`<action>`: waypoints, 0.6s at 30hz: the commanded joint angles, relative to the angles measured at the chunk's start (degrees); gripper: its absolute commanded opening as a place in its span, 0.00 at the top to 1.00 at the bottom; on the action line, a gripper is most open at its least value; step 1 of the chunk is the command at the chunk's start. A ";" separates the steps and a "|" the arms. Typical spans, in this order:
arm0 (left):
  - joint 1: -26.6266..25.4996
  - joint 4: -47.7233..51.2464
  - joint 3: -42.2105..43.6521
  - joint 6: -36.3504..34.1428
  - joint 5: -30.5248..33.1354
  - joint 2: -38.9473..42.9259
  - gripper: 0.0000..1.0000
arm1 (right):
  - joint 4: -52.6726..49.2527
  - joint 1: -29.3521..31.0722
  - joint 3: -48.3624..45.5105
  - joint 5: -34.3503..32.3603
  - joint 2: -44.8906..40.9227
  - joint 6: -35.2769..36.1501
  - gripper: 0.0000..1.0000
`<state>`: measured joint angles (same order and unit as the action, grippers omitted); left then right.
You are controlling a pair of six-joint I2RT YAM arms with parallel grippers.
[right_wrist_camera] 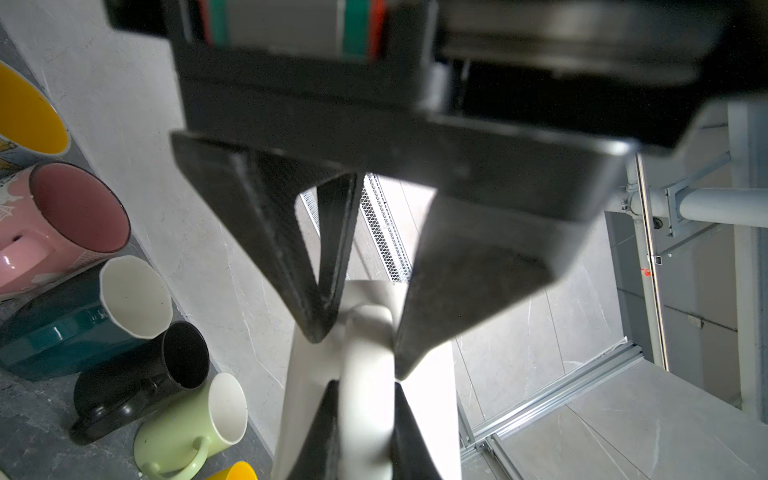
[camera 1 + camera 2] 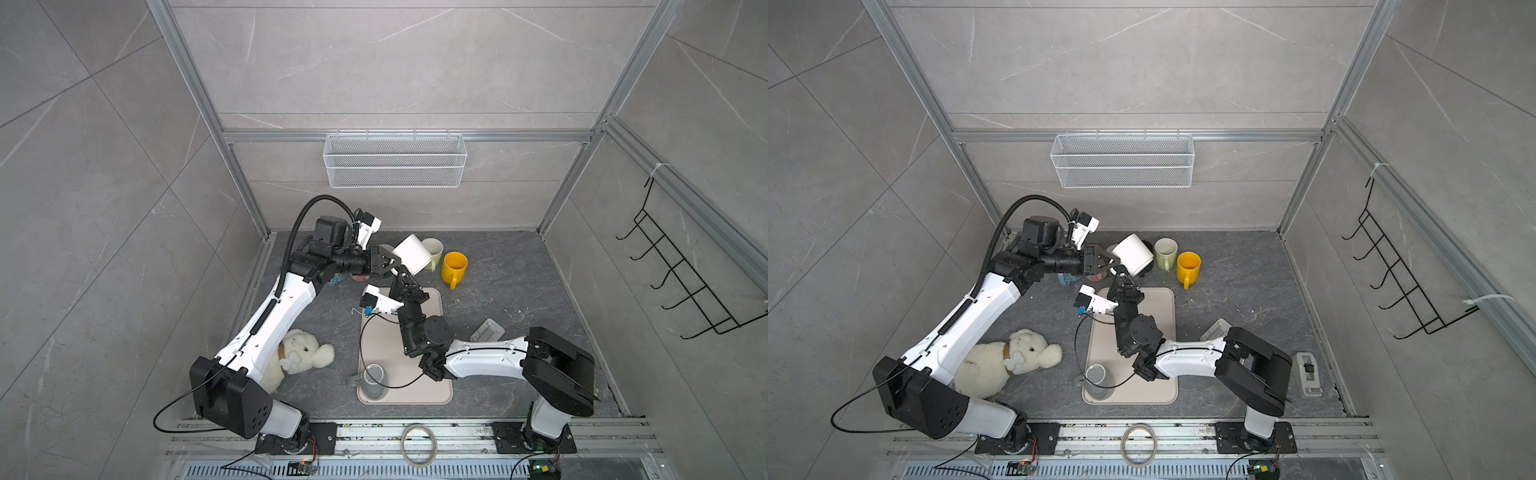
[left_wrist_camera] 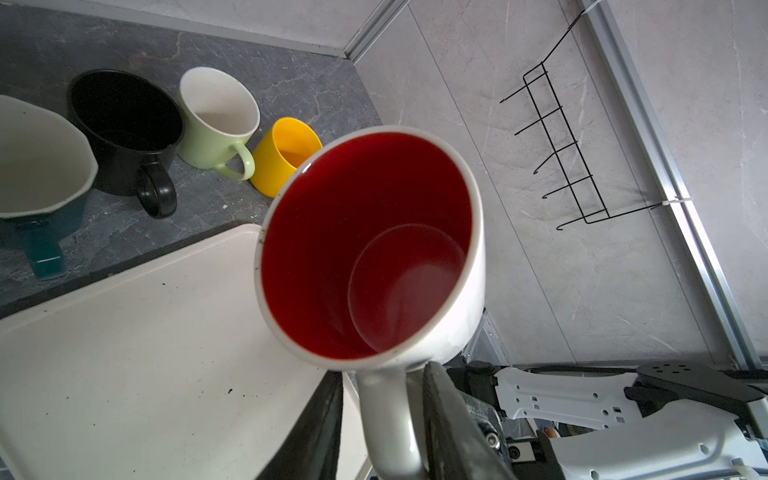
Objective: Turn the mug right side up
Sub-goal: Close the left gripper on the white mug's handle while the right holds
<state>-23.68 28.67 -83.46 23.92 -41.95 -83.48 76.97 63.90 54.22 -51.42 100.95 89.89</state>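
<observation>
White mug (image 2: 412, 253), upper centre of a top view: aloft above the tray's (image 2: 382, 345) upper edge, tilted, mouth partly downward. My right fingers (image 1: 324, 432) pinch its handle. My left fingers (image 3: 440, 415) flank the handle, but I cannot tell whether they grip it. Remaining, I judge: complete rotation, set upright.

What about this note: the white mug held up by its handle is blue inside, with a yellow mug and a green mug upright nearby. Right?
No: the white mug is red inside, not blue, as the left wrist view shows. It is held up by its handle, with the yellow mug and green mug upright nearby.
</observation>
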 commanded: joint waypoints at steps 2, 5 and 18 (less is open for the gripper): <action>-0.05 -0.55 -0.20 0.13 -1.95 -0.69 0.72 | 5.03 0.87 3.00 3.67 0.18 0.81 1.00; -0.11 -0.02 -0.16 0.33 -1.99 -1.02 0.81 | 5.03 0.90 3.18 3.71 0.08 1.06 1.00; -0.09 -1.76 3.44 -0.80 2.39 2.69 1.00 | 5.03 0.89 4.41 2.40 0.56 1.53 0.99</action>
<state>-23.53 27.18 -81.67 25.56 -42.09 -82.87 76.49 63.92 54.46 -51.83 102.17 90.94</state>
